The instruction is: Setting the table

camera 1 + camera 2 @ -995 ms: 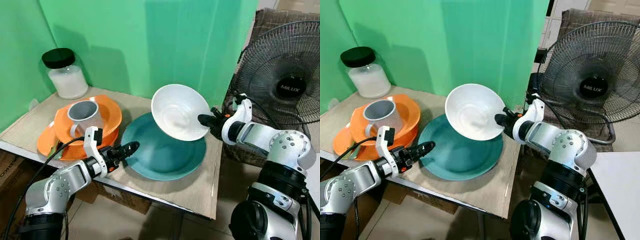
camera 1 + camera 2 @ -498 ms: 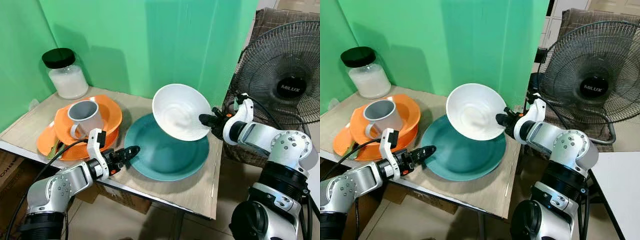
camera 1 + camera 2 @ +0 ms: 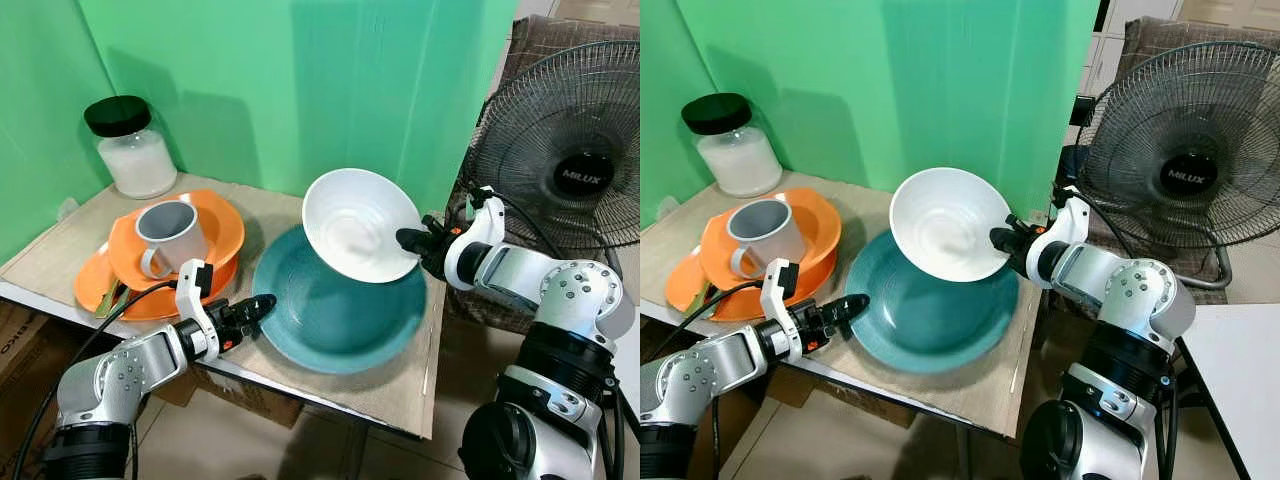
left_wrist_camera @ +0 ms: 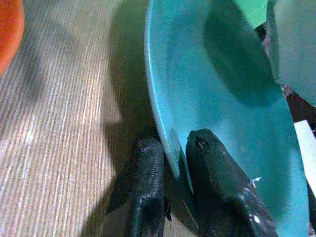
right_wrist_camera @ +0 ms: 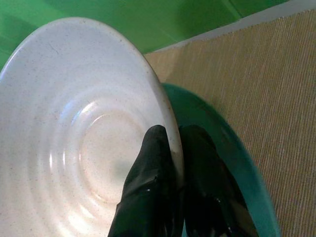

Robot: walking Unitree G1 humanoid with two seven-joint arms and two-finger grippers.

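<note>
The left gripper (image 3: 262,303) pinches the near-left rim of the teal plate (image 3: 345,320), one finger (image 4: 147,170) under the rim and the other (image 4: 212,160) on the inner face, clenched on the edge. The plate lies on the desk (image 3: 270,215) toward the right end, its right edge close to the desk's right edge, and it looks slightly lifted on the gripped side, though the tilt is hard to judge.

The right gripper (image 3: 410,240) holds the white bowl (image 3: 358,224) by its right rim, fingers closed across the rim, one inside (image 5: 148,182) and one outside. The bowl hangs tilted in the air, its open face turned toward the robot and upward, its lower edge just above the far-right part of the plate. It does not rest on the plate.

So the relation that matters: the bowl is directly over the plate's far half, and the plate's centre lies down and a little toward the robot's left from the bowl. To seat the bowl, the right arm would likely have to level it and bring it down toward that centre, while the left keeps the plate steady or finishes placing it.

At the left end of the desk stand orange plates (image 3: 215,225) with a grey mug (image 3: 168,235) on top, close to the teal plate. A jar (image 3: 132,148) stands behind them, and a fan (image 3: 570,150) is off to the right of the desk.
</note>
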